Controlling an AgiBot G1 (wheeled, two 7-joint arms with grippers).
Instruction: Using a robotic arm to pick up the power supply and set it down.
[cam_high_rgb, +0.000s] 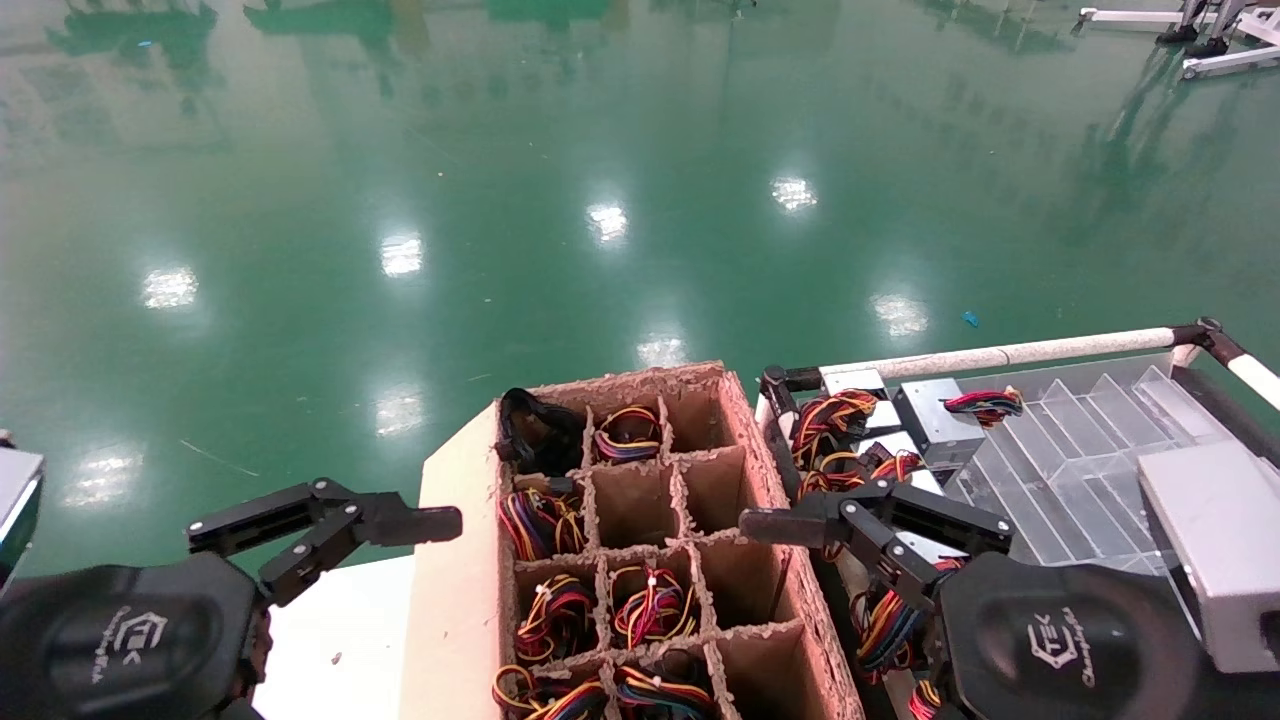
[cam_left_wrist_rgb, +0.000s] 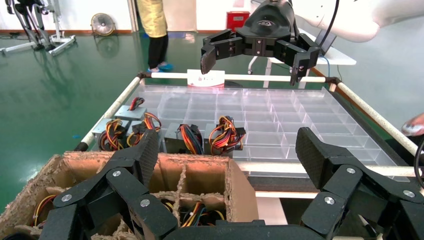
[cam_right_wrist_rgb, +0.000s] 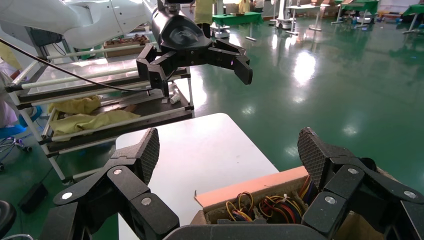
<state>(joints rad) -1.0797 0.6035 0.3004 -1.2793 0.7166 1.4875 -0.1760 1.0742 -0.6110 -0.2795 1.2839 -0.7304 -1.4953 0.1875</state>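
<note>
Several power supplies, grey metal boxes with red, yellow and black wire bundles, lie at the far left of the clear tray (cam_high_rgb: 1080, 470); one (cam_high_rgb: 935, 420) shows its case plainly, and others show in the left wrist view (cam_left_wrist_rgb: 187, 137). More wire bundles (cam_high_rgb: 650, 605) fill cells of the brown cardboard divider box (cam_high_rgb: 455, 560). My right gripper (cam_right_wrist_rgb: 231, 150) hangs open and empty above the box's right wall, one finger (cam_high_rgb: 770, 525) over it. My left gripper (cam_left_wrist_rgb: 230, 150) is open and empty at the box's left side, one finger (cam_high_rgb: 425, 523) reaching toward it.
A white tube rail (cam_high_rgb: 1000, 355) frames the tray's cart. The box stands on a white table (cam_high_rgb: 340, 640). Green floor lies beyond. A person (cam_left_wrist_rgb: 152, 30) stands past the cart, and a rack with yellow cloths (cam_right_wrist_rgb: 90, 120) is behind the left arm.
</note>
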